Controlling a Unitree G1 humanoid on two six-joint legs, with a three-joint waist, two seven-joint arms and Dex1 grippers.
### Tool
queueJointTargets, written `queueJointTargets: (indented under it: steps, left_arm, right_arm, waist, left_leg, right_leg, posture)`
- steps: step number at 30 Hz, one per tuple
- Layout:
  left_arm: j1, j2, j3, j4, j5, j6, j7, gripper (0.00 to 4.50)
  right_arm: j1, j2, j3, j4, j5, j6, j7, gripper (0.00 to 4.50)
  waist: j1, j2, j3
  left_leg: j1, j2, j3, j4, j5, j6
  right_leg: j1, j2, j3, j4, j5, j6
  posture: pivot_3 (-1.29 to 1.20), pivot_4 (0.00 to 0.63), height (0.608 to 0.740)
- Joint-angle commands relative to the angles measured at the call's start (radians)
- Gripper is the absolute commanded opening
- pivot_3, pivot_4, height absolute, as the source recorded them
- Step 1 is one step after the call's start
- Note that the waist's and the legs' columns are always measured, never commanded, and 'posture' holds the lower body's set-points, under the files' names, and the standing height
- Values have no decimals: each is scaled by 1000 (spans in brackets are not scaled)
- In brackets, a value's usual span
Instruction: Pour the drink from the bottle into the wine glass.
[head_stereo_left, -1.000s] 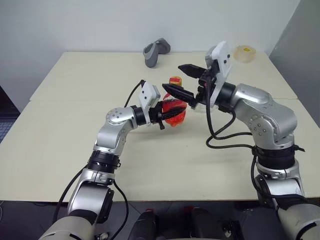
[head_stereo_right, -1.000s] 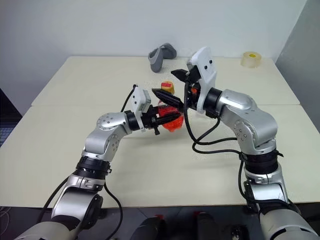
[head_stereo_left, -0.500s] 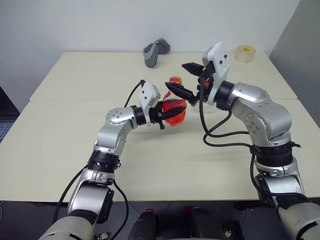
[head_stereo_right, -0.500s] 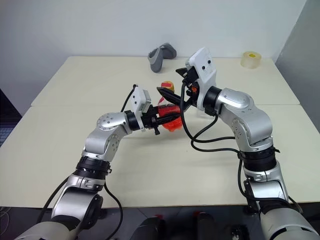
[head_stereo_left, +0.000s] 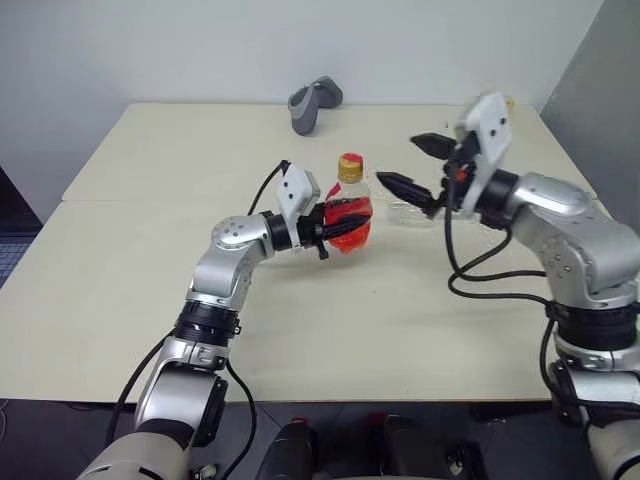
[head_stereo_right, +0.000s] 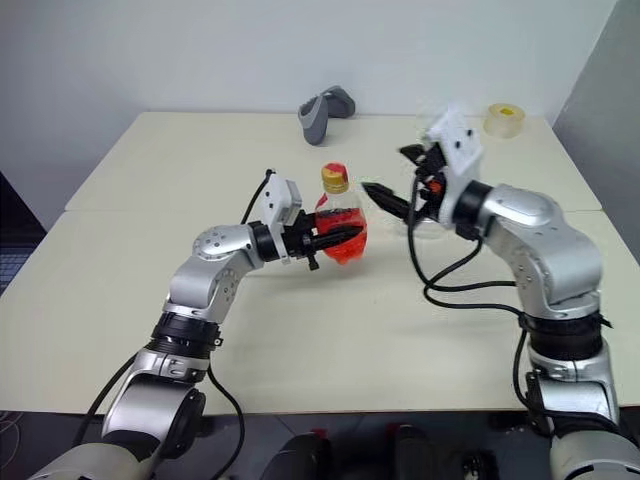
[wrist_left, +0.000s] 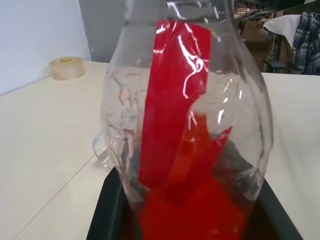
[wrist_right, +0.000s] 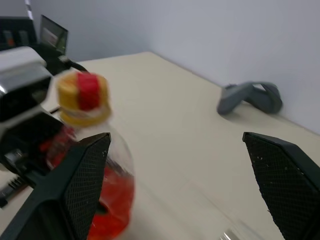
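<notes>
The left end effector grips the capped bottle upright mid-desk; the right end effector hangs open beside it. The wine glass stands just right of the bottle. Best uncap squarely first, bottle steady.

Four cameras on us: a stereo pair at the head, one on each wrist.

From the head, our two eyes look forward and down over both arms onto the surface, sharing nearly the whole scene, the bottle at its centre. Our left wrist camera sits pressed up against the bottle, looking across to a tape roll. Our right wrist camera looks between the right hand fingers from a little off, sharing the bottle and a grey object with the head views.
</notes>
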Motion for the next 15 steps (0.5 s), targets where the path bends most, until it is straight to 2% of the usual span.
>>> queueJointTargets:
  steps: [1,6,15]
  left_arm:
    - [-27,-3,17,-34,-13,-36,-9,1156]
    - [-30,-5,13,-30,-13,-40,-14,1154]
    - [-31,-3,16,-31,-12,-37,-20,1154]
  right_arm:
    - [7,23,-42,-76,100,27,32,4500]
    - [-14,95,-61,-105,207,62,8,4500]
    - [-103,156,-5,-36,173,21,-32,4500]
  waist:
    - [-3,0,0]
    - [-1,0,0]
    - [1,0,0]
  left_leg:
    - [0,0,0,0,0,0]
    - [0,0,0,0,0,0]
    - [0,0,-1,0,0,0]
  right_leg:
    - [0,0,0,0,0,0]
    - [0,0,0,0,0,0]
    - [0,0,0,0,0,0]
  posture:
    - [0,150,740]
    - [0,150,740]
    - [0,150,740]
